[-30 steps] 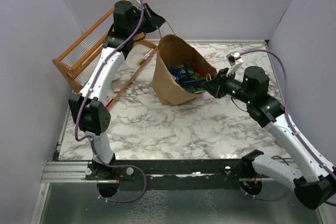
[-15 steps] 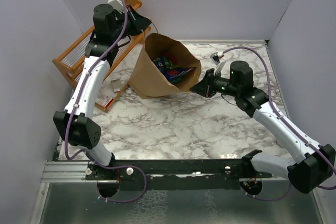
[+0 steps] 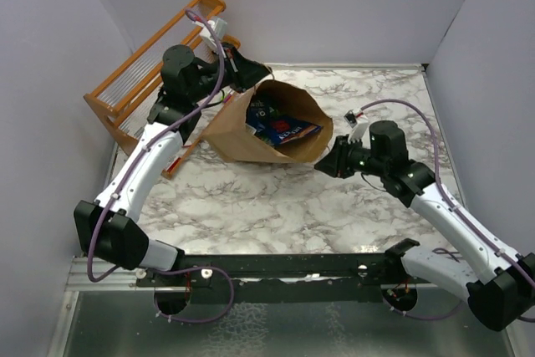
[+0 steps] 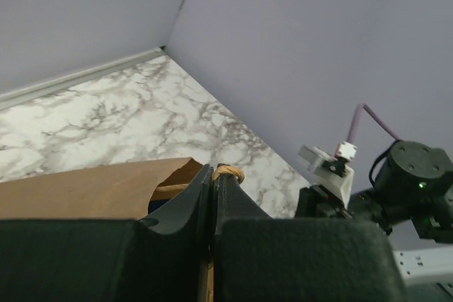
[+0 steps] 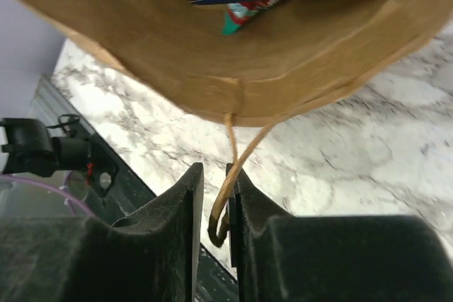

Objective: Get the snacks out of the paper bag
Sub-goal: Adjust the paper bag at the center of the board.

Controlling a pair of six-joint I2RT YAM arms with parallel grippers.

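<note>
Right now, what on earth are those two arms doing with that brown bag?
Each arm has pinched one of the paper bag's thin loop handles. The left gripper holds the handle on the far side and the right gripper holds the one on the near side. Between them the bag hangs tipped above the marble table with its mouth held open. The snacks, glossy blue, red and green packets, sit inside it.
</note>
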